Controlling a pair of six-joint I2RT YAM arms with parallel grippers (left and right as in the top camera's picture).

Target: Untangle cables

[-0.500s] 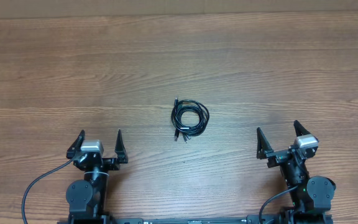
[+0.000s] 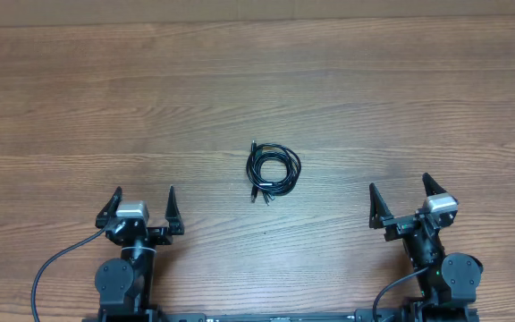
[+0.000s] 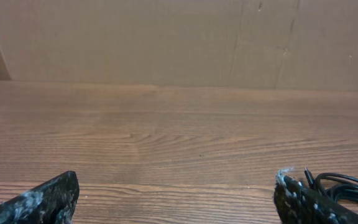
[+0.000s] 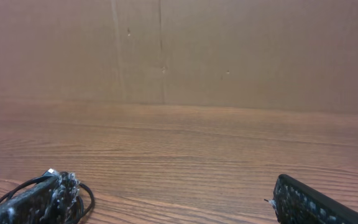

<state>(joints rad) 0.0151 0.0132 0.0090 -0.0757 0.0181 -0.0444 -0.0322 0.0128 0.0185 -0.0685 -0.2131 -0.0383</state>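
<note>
Wooden table (image 2: 79,89) holds coiled cables (image 2: 273,170), well apart from left pincer (image 2: 144,193) and right pincer (image 2: 399,183), both gaping.

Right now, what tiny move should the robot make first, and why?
Probably ease the right claw forward and toward the middle, over the coiled black cables. They lie bundled together on the wooden table, untouched, and it and the left claw both stand open and empty, short of them.

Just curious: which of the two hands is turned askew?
The right hand; it angles inward toward the cables, whereas the left hand points straight ahead.
</note>
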